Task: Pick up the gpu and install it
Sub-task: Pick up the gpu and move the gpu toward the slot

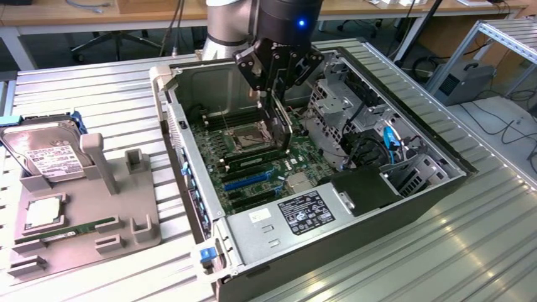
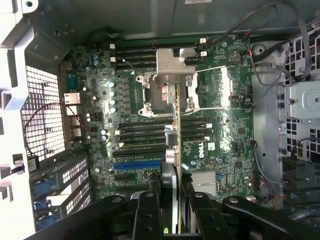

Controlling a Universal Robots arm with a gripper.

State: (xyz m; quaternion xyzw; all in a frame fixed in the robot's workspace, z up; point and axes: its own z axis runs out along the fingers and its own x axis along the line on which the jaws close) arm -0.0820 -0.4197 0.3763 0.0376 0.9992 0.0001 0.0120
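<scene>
The jaws pinch the gpu [image 1: 280, 129] by its upper edge; it hangs upright directly beneath them inside the open computer case [image 1: 251, 233]. Seen from the wrist, the gpu [image 2: 178, 130] is edge-on, a thin line running out from between the jaws over the motherboard [image 2: 130, 100]. The exterior view adds a hard drive [image 1: 50, 154] in a grey holder [image 1: 84, 226] on the table [image 1: 470, 251], well apart from the jaws.

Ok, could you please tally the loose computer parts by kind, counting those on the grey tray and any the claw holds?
Hard drive: 1
Processor chip: 1
Memory stick: 1
gpu, gripped in the claw: 1
Total: 4
</scene>
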